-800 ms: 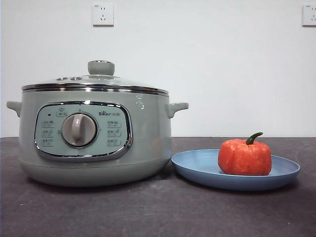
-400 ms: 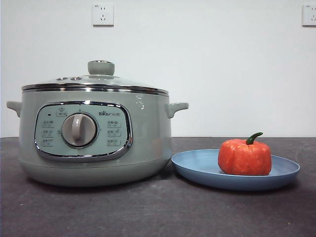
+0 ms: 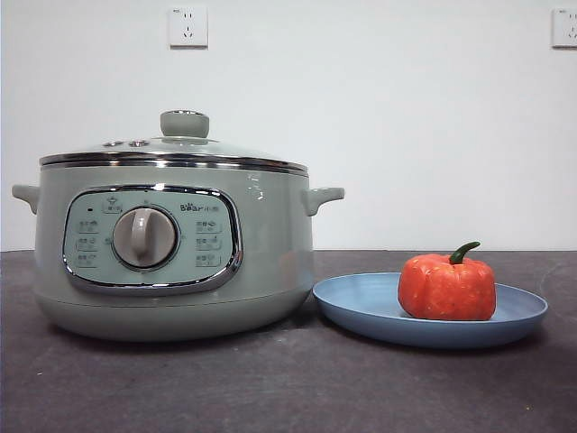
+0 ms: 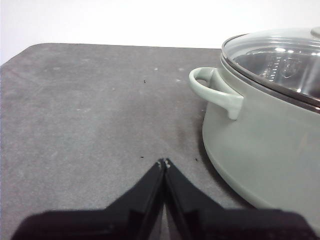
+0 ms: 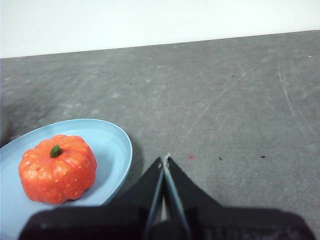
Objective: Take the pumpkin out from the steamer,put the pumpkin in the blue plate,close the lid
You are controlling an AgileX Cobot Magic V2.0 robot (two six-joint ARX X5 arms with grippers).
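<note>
Pumpkin [image 3: 446,287] sitting on blue plate [image 3: 361,302], at 3 o'clock from steamer [image 3: 270,253] in front view. Lid [image 3: 171,149] resting closed on steamer. Left gripper [image 4: 164,162] hanging above table [image 4: 90,115] beside steamer handle [image 4: 215,90], jaws pressed together, empty. Right gripper [image 5: 165,159] hanging just beside plate rim, jaws pressed together, empty.

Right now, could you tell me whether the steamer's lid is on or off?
On. The lid sits level on the steamer, its chrome rim flush all around the pot's edge, knob upright on top.
</note>
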